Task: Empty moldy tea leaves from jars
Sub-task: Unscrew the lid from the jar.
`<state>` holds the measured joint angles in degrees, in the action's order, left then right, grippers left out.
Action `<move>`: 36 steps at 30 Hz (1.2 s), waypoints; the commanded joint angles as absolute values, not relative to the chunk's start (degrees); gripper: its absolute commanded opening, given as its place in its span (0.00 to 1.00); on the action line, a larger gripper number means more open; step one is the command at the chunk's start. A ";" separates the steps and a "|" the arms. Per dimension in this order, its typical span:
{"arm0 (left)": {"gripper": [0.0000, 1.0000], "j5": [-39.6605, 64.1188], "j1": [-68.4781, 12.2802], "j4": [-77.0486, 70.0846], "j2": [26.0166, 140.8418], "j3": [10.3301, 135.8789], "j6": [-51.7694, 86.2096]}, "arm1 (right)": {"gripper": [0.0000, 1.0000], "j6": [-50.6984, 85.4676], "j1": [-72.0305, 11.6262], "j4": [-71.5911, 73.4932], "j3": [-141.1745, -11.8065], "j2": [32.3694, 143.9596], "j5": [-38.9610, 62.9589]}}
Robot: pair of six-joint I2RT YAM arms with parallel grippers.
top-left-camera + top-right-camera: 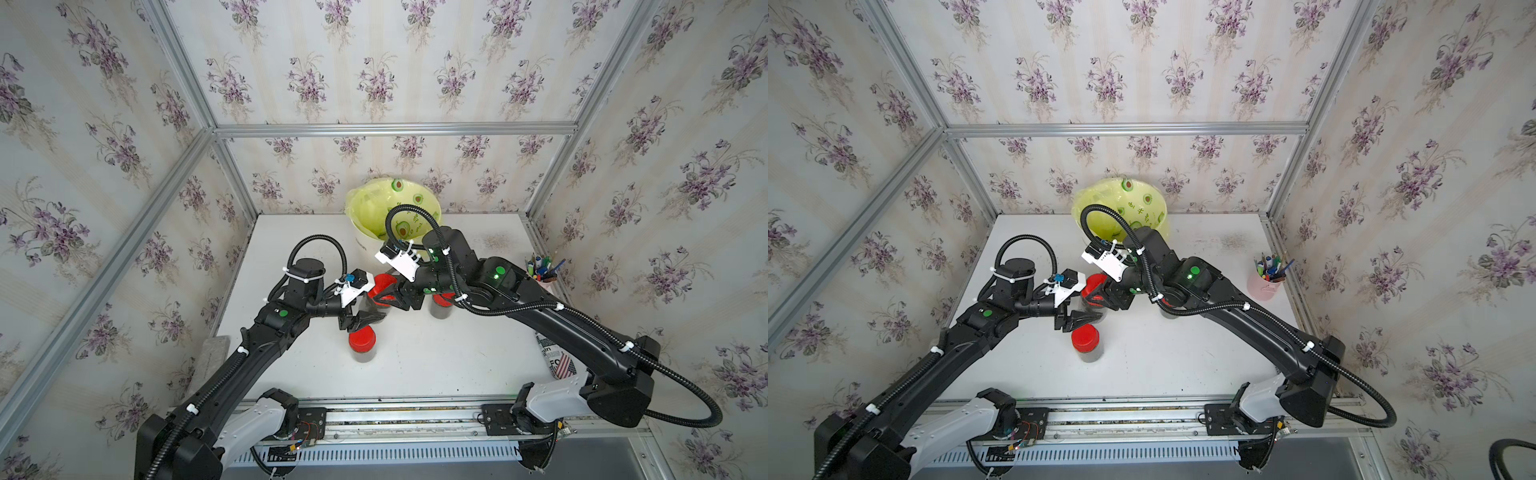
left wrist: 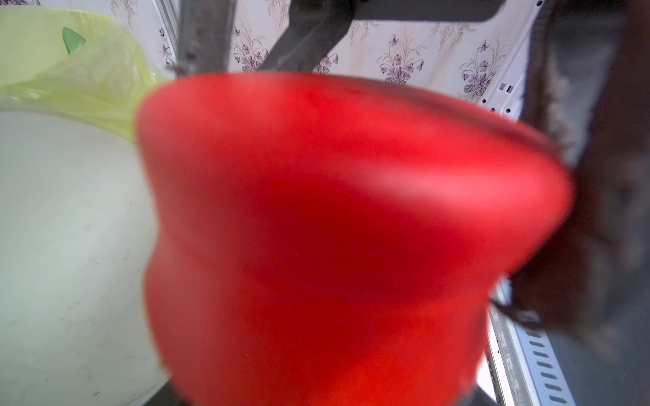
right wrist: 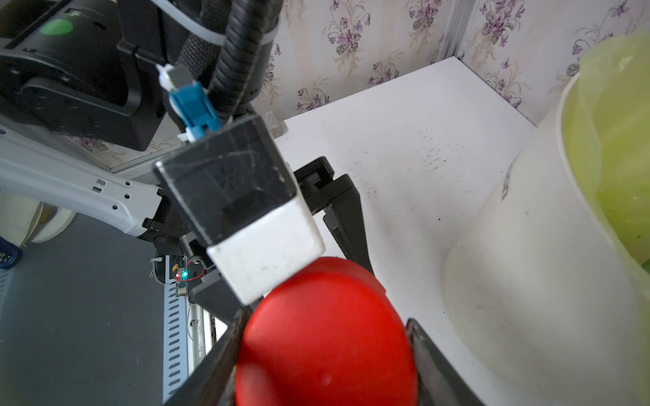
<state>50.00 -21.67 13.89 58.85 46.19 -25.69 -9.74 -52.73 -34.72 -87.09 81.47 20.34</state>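
Gripping one small clear cylindrical jar [image 1: 374, 308] between them, the two arms meet near the middle of the white desk [image 1: 457, 357]. The left fingers [image 3: 346, 211] are closed on the jar's clear body just under its round bright red screw cap [image 1: 380, 286]. The right fingers [image 3: 429, 358] are clamped on the cap itself, one on each side. Whether the cap is screwed tight or loose I cannot tell from where I stand. No dark tea leaves show through the wall of a second red-capped jar [image 1: 362, 345], which stands upright just in front of the held one, nearer the arm bases. A third jar [image 1: 440, 311] stands to the right, mostly hidden behind the right arm. At the back wall sits a cream bin [image 1: 365, 244] lined with a yellow avocado-print bag [image 1: 374, 199]. A pink pen cup [image 1: 1262, 286] stands by the desk's right edge.
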 commanded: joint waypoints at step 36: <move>0.45 51.00 -21.53 14.69 59.51 46.50 -25.66 | 0.63 -32.24 -45.69 -38.34 -90.98 84.30 42.32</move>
<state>52.42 -21.76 12.60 59.35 46.30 -26.22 -31.64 -45.69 -40.03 -90.74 84.71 39.48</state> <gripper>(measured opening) 0.715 0.610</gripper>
